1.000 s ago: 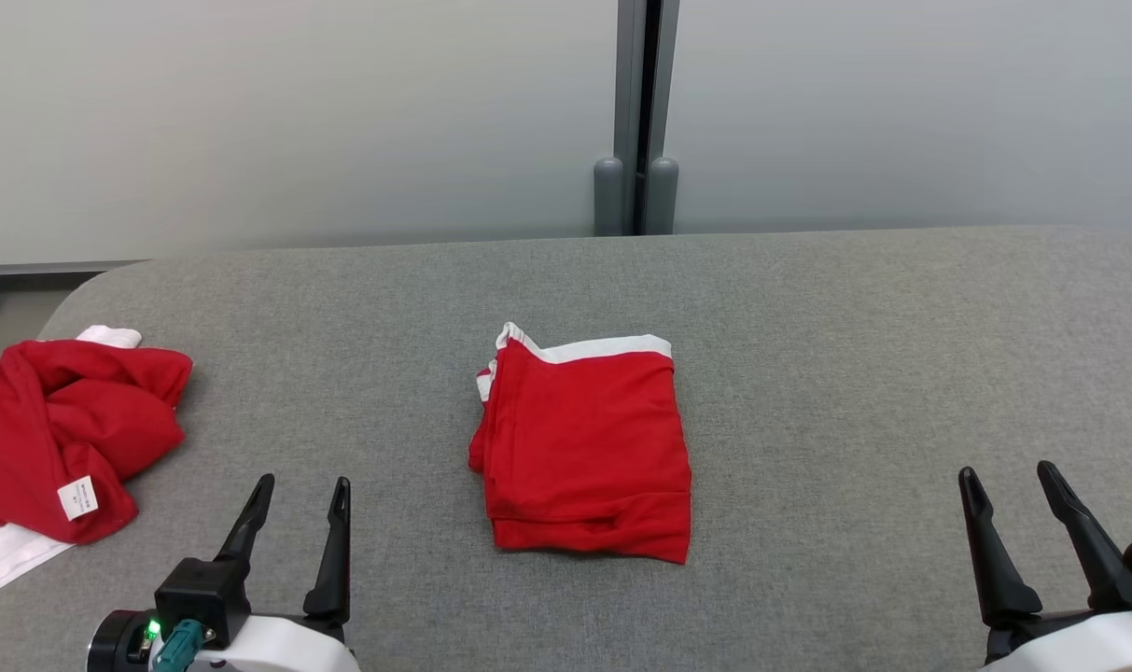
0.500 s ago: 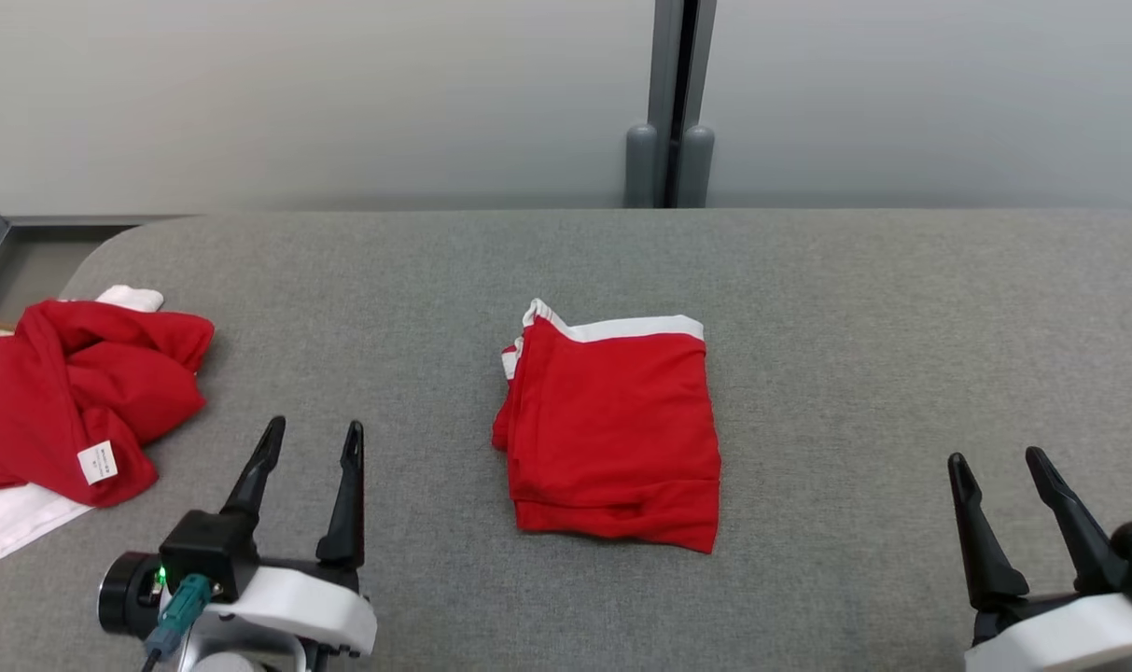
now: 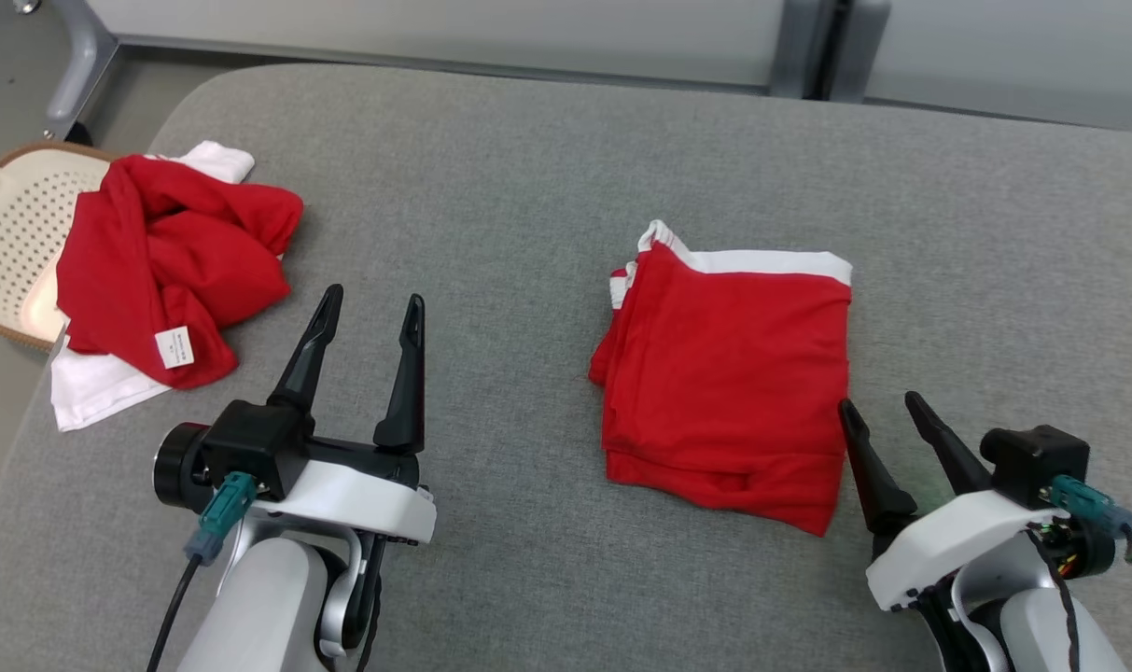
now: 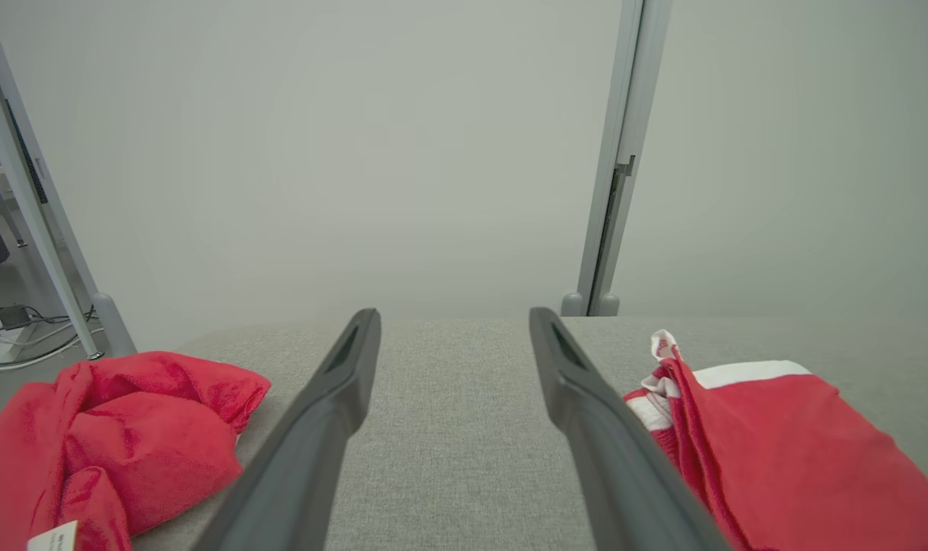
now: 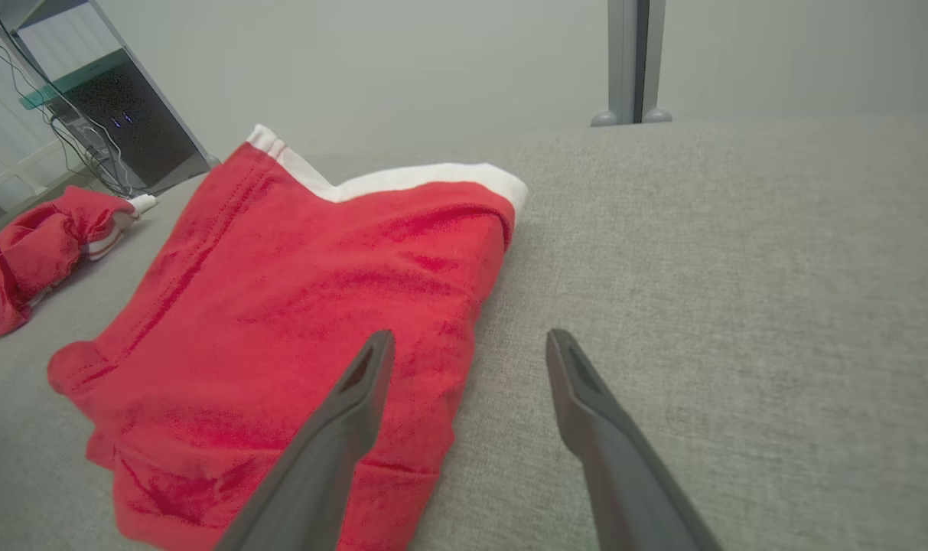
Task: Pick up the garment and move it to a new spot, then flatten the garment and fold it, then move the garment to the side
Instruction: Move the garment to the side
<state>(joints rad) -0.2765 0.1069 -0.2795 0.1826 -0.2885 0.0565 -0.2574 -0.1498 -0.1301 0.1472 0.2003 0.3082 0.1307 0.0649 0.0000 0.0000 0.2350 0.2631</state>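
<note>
The right pincer (image 3: pixel 878 401), spread, has neared the folded white-trimmed red garment (image 3: pixel 729 373); left pincer (image 3: pixel 375 295) spread too.

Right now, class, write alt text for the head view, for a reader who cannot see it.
A folded red garment with a white band lies on a grey surface, between the open left tool and right tool. A crumpled red pile sits far left by a basket.

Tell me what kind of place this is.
Likely a robot lab or office test room, not a home: a grey fabric-covered worktable, plain pale partition panels behind it, and what looks like a computer tower with loose cables at the side.
</note>
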